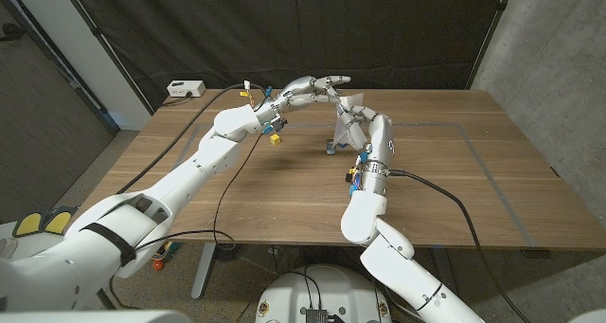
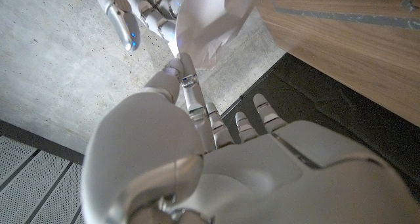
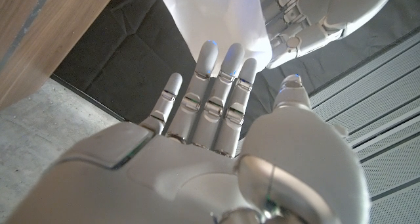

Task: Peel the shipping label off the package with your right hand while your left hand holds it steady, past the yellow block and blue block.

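Package: we hold the package [image 1: 352,115] above the table [image 1: 454,171], left hand [image 1: 317,88] gripping it.
Right hand: our right hand [image 1: 358,124] has fingers on it; grip unclear.
Label: peel not visibly done.

Even, soft light is cast from above; faint shadows are thrown on the counter [image 1: 454,171] below the fingers [image 1: 327,81]; nearby surfaces are blurred.
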Robot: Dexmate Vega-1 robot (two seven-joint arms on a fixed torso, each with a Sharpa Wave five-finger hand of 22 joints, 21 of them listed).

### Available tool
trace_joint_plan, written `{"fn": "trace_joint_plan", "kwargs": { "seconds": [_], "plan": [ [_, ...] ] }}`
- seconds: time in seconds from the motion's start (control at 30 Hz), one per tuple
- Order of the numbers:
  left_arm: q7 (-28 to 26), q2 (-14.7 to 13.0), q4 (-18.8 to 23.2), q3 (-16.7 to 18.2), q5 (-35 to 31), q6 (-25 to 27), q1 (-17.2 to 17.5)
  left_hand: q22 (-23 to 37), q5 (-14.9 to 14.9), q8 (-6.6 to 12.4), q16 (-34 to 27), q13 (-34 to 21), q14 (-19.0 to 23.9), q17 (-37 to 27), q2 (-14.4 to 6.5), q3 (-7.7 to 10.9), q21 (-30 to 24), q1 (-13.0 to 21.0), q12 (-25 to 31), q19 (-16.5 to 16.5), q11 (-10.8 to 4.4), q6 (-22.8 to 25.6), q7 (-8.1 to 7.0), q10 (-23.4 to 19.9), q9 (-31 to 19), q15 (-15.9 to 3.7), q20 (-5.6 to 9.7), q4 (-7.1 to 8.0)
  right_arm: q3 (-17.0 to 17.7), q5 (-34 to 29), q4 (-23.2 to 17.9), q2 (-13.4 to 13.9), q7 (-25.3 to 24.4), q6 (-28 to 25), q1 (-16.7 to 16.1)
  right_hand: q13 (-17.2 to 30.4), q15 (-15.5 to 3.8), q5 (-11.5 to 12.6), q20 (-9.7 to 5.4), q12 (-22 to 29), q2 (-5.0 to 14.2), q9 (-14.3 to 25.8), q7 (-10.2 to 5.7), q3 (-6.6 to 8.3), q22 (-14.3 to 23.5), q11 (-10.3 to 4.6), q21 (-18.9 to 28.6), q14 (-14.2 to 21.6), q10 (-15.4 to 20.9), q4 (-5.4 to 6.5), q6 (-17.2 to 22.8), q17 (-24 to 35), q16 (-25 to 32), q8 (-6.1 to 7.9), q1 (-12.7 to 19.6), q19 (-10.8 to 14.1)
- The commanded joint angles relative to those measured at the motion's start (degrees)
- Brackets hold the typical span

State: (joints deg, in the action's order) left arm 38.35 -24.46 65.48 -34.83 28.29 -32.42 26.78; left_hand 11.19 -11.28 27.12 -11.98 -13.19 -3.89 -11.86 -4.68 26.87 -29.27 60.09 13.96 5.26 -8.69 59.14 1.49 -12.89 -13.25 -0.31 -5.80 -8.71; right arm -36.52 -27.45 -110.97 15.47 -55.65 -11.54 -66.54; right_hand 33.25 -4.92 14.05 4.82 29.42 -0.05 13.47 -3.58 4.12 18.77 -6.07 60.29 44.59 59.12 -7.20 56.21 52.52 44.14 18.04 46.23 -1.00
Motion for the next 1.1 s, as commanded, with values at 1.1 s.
{"fn": "trace_joint_plan", "kwargs": {
  "seconds": [1.1],
  "plan": [
    [3.1, 0.6, -2.8, -0.7, 0.5, -2.5, -1.4, 0.1, -0.5, 4.63, -0.2, -0.4, -0.7, -0.2, -0.2, 0.68, 0.0, 1.1, -0.1, 0.0, 0.02, 1.1, -0.69, -0.2, -7.1, -0.17, 0.19, 0.18, -1.2, -8.5, 10.5, -4.9, -8.3, 6.5, 4.4, 2.9, -7.82, 0.1, -2.78, 5.6, 5.86, 0.7, -1.7, 6.32, 3.7, -1.85, 10.2, 4.5, 8.9, -3.03, 10.1, -0.1, 7.2, 2.69, 17.7, 3.5]
  ]
}}
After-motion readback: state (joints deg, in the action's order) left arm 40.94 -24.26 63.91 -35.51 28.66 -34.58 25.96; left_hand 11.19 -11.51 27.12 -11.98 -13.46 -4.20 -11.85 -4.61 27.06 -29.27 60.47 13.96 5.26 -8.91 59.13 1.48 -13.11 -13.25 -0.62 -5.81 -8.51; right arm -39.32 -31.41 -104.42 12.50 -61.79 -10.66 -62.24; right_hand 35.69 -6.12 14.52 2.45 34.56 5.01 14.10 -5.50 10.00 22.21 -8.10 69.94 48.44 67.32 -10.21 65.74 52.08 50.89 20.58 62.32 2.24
